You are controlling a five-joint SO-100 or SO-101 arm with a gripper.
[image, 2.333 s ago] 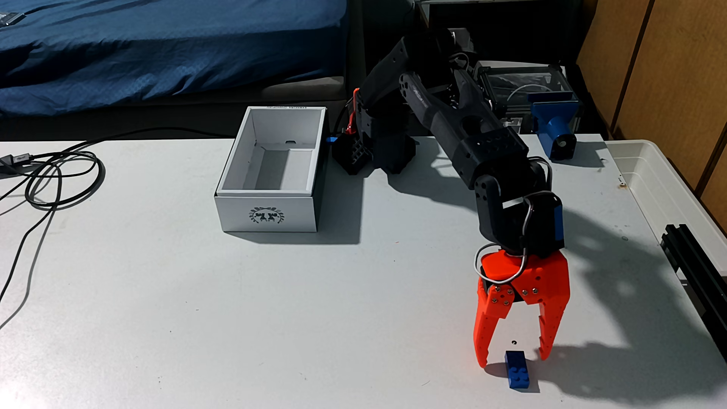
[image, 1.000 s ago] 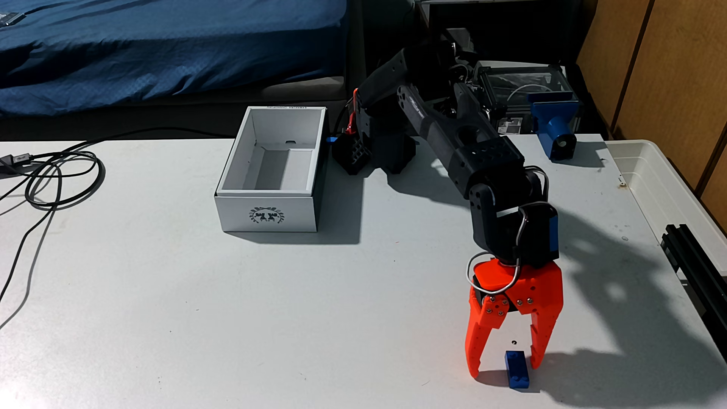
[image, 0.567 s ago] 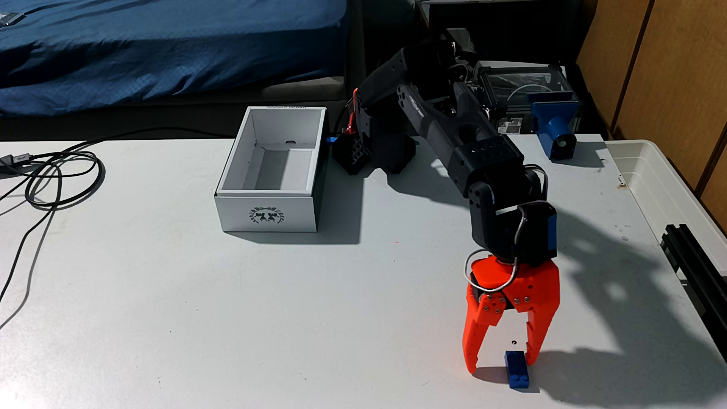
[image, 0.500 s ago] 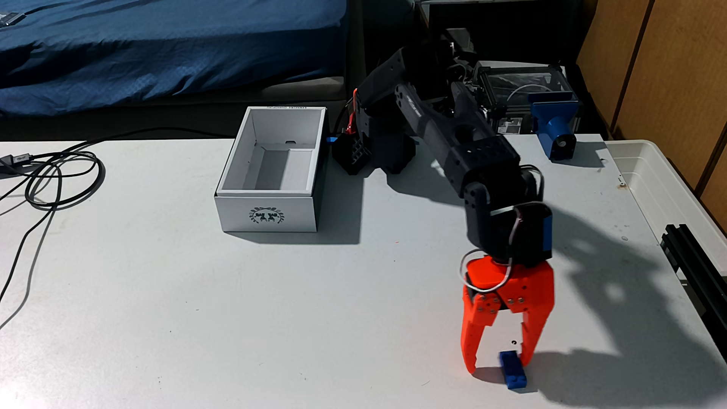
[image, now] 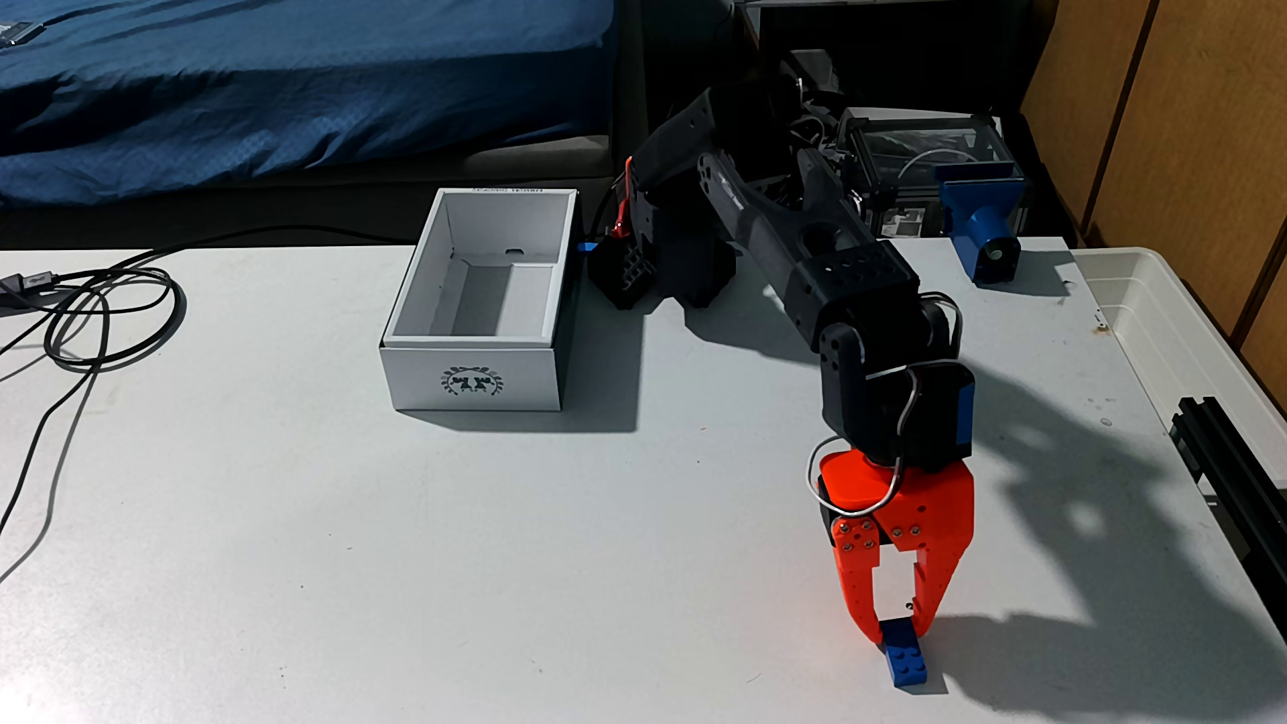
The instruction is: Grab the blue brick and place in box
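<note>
The blue brick (image: 905,658) lies on the white table near the front edge, right of centre in the fixed view, its long side pointing toward the camera and slightly askew. My orange gripper (image: 896,630) points down at it, and the fingers are closed against the sides of the brick's far end. The brick's near end sticks out in front of the fingertips and still rests on the table. The white box (image: 418,383) with the dark wreath emblem stands open and empty at the back, left of centre, well away from the gripper.
The black arm base (image: 668,264) sits just right of the box. A coil of black cables (image: 104,313) lies at the far left. A blue plastic device (image: 978,223) stands at the back right, with a translucent tub (image: 1149,313) and a black rail (image: 1233,473) along the right edge.
The gripper came down and shifted left around the brick, nudging it askew, then closed from wide open onto the brick's far end.
</note>
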